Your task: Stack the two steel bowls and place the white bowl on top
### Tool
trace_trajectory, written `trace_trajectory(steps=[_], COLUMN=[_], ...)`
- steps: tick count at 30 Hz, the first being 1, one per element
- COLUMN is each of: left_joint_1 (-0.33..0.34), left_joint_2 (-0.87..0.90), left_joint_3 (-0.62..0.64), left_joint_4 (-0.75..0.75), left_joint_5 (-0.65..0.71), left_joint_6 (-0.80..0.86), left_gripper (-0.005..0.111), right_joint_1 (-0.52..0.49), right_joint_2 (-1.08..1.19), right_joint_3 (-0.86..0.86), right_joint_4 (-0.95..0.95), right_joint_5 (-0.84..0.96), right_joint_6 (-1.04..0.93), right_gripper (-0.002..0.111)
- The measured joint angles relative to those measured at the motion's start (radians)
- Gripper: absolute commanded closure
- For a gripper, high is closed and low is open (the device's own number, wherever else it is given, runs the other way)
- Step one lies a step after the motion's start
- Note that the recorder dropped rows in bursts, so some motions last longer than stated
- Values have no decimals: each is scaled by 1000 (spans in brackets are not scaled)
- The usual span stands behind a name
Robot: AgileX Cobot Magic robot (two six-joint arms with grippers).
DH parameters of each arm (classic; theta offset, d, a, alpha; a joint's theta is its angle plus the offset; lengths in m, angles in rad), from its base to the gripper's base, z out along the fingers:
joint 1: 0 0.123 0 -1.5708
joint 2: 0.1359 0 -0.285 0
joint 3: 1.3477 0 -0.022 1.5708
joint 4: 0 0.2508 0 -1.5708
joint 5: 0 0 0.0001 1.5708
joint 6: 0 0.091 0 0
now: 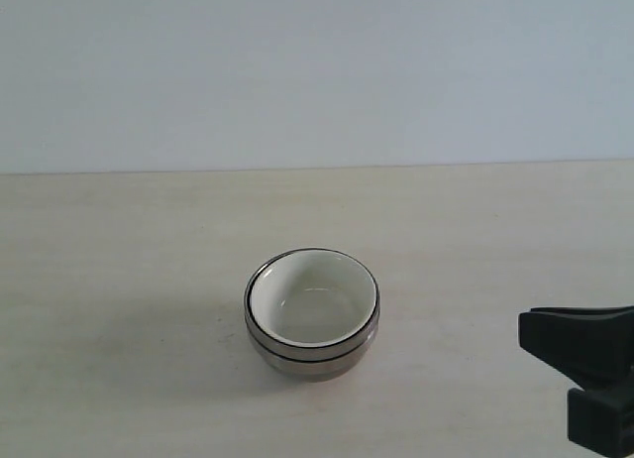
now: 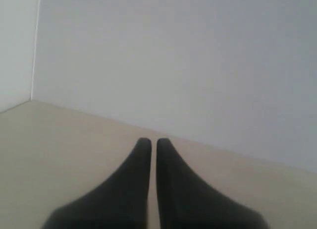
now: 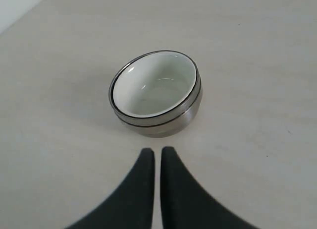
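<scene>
The white bowl point(image 1: 312, 299) sits mouth up inside the steel bowls point(image 1: 315, 365), which are nested one in the other. The stack is round, so it has no long axis, and the white bowl holds nothing. It stands about mid-counter, well clear of the back edge. My right hand point(image 3: 157, 152) hangs near it with fingers together, toward the front right. My left hand point(image 2: 149, 141) is also closed and holds nothing. The counter point(image 1: 119, 280) is pale beige and meets a plain light wall point(image 1: 297, 71).
</scene>
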Motion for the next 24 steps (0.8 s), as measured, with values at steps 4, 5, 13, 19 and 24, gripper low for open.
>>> trace_trajectory(steps=[4,5,13,19,24], left_joint_1=[0,0,0,0,0], left_joint_2=[0,0,0,0,0], left_joint_3=[0,0,2,2,2], left_joint_4=[176,216,426,430,430], left_joint_5=[100,124,223,236,248], left_joint_6=[-64,-90,-311,-326,-327], left_gripper=[103,103,103,103,103], right_joint_1=[0,0,0,0,0], right_joint_2=[0,0,0,0,0], right_joint_3=[0,0,0,0,0], right_joint_4=[0,0,0,0,0], right_joint_5=[0,0,0,0,0], right_joint_6=[0,0,0,0,0], right_gripper=[108,108,108,108,108])
